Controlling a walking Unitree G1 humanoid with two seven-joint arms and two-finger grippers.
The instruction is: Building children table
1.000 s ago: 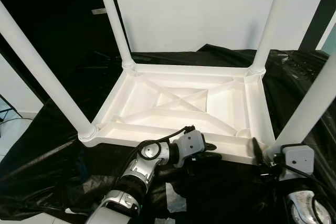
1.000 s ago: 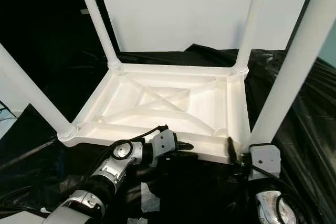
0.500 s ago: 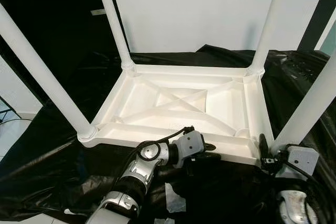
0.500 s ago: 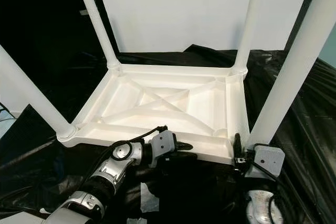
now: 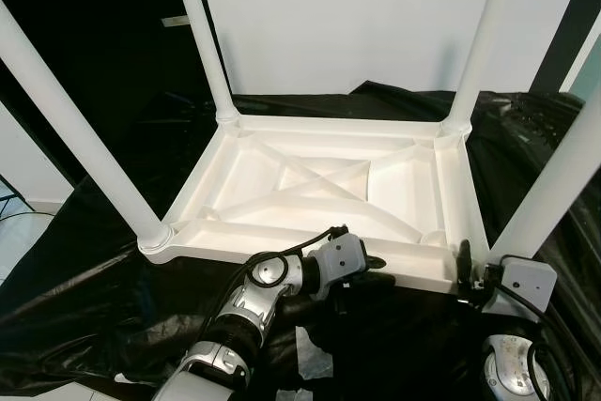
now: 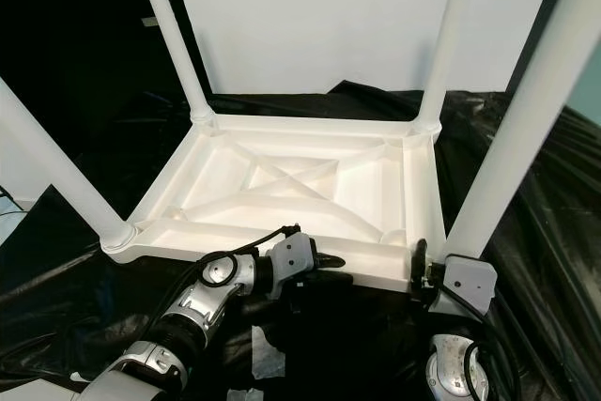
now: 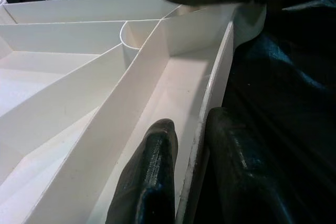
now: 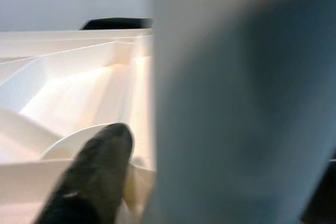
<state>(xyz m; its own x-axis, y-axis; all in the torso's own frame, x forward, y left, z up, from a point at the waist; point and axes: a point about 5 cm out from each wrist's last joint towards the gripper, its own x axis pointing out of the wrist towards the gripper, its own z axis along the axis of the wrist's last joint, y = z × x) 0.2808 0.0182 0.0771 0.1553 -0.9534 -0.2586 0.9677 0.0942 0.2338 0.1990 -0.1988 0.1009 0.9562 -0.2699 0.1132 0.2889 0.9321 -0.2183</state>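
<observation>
Table point(image 5: 329, 185) upside down, legs up, left tool point(image 7: 184, 177) clamped on near rim, right tool point(image 5: 465, 265) unclear.

left arm point(image 5: 246, 312): silver ribbed joints, looped black cable | wrist blocks: grey, boxy, small dark screws | gripper fingers point(image 7: 149, 179): long, black, matte | right arm point(image 5: 512, 377): silver disc joint, black cables

Left gripper point(image 7: 184, 182) fingers straddle the table frame point(image 5: 310, 185) near rim; fourth leg point(image 6: 516, 129) beside right gripper point(image 5: 465, 265) fingers.
</observation>
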